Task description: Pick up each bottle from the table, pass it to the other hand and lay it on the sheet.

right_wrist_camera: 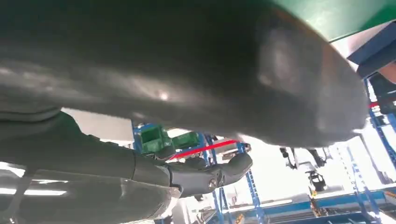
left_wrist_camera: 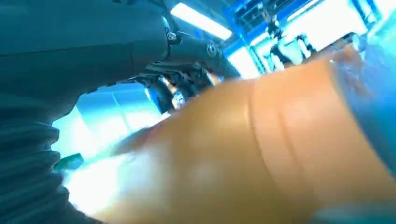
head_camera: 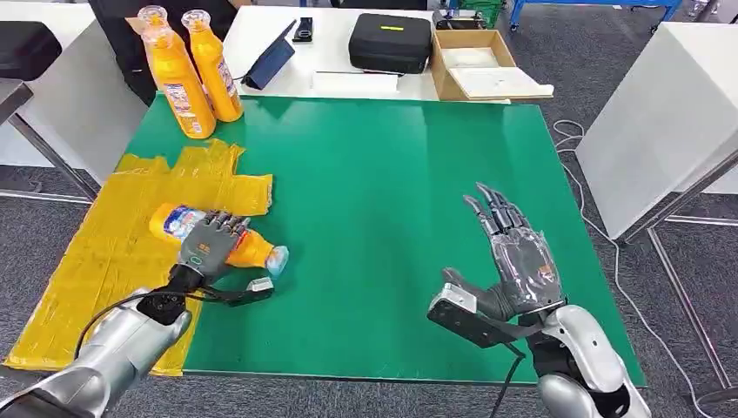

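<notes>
An orange bottle (head_camera: pixel 257 250) with a clear cap lies on its side at the edge of the yellow sheet (head_camera: pixel 104 252), its capped end over the green mat (head_camera: pixel 392 218). My left hand (head_camera: pixel 207 244) lies over the bottle's middle, fingers open on top of it. In the left wrist view the orange bottle (left_wrist_camera: pixel 243 158) sits close under the dark fingers (left_wrist_camera: pixel 187 51). Three more orange bottles (head_camera: pixel 193 70) stand upright at the mat's far left corner. My right hand (head_camera: pixel 513 257) hovers flat over the mat's right side, fingers spread, holding nothing.
Behind the mat a white table carries a black case (head_camera: pixel 391 41), an open cardboard box (head_camera: pixel 479 65) and a dark tablet (head_camera: pixel 270 61). A white table (head_camera: pixel 670 113) stands to the right, with cables on the floor beside it.
</notes>
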You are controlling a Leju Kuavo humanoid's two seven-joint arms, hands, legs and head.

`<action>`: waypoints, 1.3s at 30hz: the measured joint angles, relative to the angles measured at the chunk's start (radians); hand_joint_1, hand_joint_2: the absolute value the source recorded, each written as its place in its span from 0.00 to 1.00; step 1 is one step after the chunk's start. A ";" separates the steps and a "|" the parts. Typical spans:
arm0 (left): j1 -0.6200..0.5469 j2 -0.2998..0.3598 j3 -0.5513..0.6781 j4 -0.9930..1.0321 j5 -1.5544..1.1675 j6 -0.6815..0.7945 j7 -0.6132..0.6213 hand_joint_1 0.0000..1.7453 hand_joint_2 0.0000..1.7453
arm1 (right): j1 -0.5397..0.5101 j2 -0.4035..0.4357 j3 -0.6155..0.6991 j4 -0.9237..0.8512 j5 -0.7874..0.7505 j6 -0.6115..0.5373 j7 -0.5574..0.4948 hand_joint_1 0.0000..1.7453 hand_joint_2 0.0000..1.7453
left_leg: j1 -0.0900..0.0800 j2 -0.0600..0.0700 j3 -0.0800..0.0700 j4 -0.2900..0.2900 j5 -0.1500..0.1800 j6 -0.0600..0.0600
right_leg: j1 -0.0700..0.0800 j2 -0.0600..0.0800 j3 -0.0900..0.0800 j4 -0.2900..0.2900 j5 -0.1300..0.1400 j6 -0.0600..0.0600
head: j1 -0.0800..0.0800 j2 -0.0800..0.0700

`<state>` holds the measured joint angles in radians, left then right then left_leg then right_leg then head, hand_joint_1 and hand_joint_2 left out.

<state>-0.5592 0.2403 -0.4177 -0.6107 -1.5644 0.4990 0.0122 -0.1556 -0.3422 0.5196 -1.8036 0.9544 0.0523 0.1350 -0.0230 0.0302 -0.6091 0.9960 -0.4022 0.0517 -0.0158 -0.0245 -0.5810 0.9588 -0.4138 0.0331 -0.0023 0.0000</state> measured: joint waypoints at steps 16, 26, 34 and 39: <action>-0.003 -0.007 0.098 -0.110 0.011 -0.061 -0.080 0.00 0.00 | 0.009 0.042 -0.017 -0.042 0.046 0.047 0.011 0.00 0.00 | 0.000 0.000 0.000 0.000 0.000 -0.001 | 0.000 0.000 0.000 0.000 0.000 0.000 | 0.000 0.000; -0.022 -0.015 0.207 -0.197 0.279 -0.023 -0.166 0.00 0.00 | -0.085 0.043 -0.018 0.008 -0.002 0.047 -0.004 0.00 0.00 | 0.000 0.000 0.000 0.000 0.001 0.000 | 0.000 0.000 0.000 0.000 0.000 0.000 | 0.000 0.000; -0.016 -0.084 0.404 -0.651 1.421 -0.442 -0.185 0.00 0.00 | -0.210 0.083 -0.047 0.090 -0.171 -0.118 -0.113 0.00 0.00 | 0.000 0.000 -0.001 0.000 0.001 0.000 | 0.000 0.000 0.000 0.000 0.000 0.000 | 0.000 0.000; -0.016 -0.104 0.328 -0.785 1.752 -0.420 -0.179 0.00 0.00 | -0.280 0.192 -0.075 0.192 -0.427 -0.219 -0.237 0.00 0.00 | 0.000 0.000 0.000 0.000 0.002 -0.001 | 0.000 0.000 0.000 0.000 0.000 0.000 | 0.000 0.000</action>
<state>-0.5750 0.1362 -0.0897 -1.3955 0.1879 0.0791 -0.1668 -0.4360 -0.1506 0.4444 -1.6116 0.5273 -0.1668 -0.1016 -0.0226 0.0303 -0.6093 0.9960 -0.4003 0.0509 -0.0155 -0.0247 -0.5806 0.9591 -0.4133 0.0335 -0.0023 0.0000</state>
